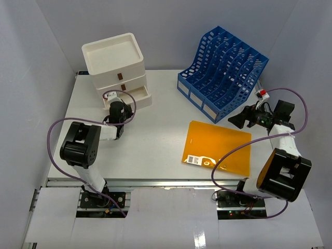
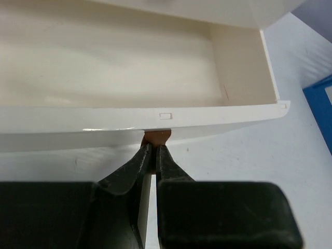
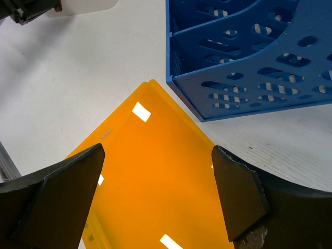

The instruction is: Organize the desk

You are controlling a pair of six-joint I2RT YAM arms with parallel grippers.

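Left gripper (image 2: 154, 151): I pinch the brown tab (image 2: 156, 137) of the open drawer (image 2: 218, 111).
Right gripper (image 3: 158, 155): my jaws gape above the orange folder (image 3: 150, 202).
Desk (image 1: 155, 140): white top beneath both my arms, bearing folder and blue rack (image 1: 223, 72).

The desk (image 1: 155, 132) is a broad, flat white tabletop, rectangular and level, closed in by pale walls (image 1: 31, 62) on its left, far and right sides, with a metal rail (image 1: 166, 182) running along its near edge. Its surface is matte and plain (close up, a few small dark specks show beside the rack). On it stand a white drawer box (image 1: 116, 67) at the far left corner and a blue file rack (image 1: 223, 72) set at an angle at the far right, while an orange folder (image 1: 218, 148) lies flat toward the front right.
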